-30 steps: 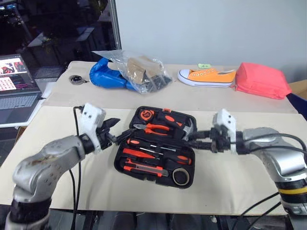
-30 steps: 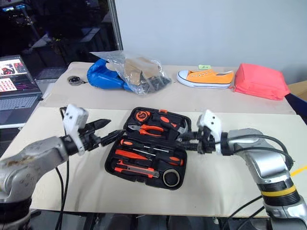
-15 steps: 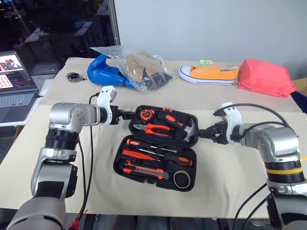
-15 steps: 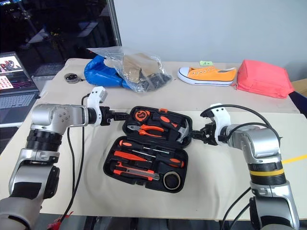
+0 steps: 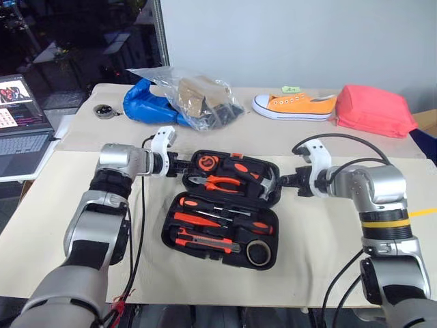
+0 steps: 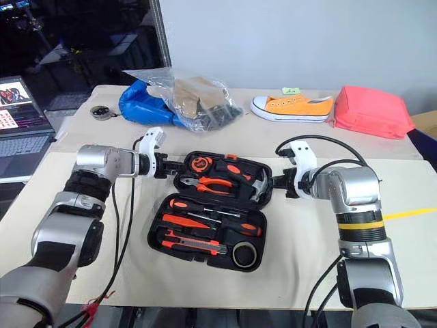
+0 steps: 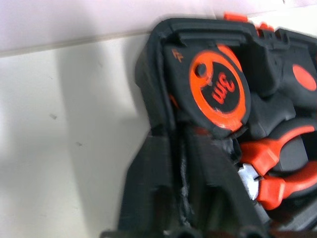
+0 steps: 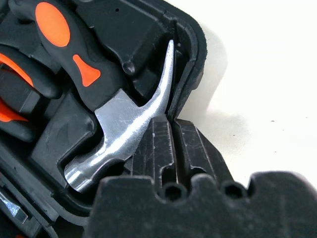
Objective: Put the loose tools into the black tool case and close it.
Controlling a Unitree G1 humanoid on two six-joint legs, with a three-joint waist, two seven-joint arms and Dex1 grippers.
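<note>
The laptop (image 5: 24, 130) is cut by the frame's left edge, its screen too small to read. Contents of the clear bag (image 5: 194, 101) are a jumble, hard to name. In the left wrist view the pliers (image 7: 277, 171) run off the edge, jaws half hidden by the gripper. In the right wrist view the hammer (image 8: 124, 129) handle leaves the picture.

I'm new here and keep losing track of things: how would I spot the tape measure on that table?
Find the open black case in the middle of the table, between the two arms. Look in its far half, at the corner nearest the left claw. The tape measure is the round black-and-orange disc there; the pliers beside it are long.
</note>
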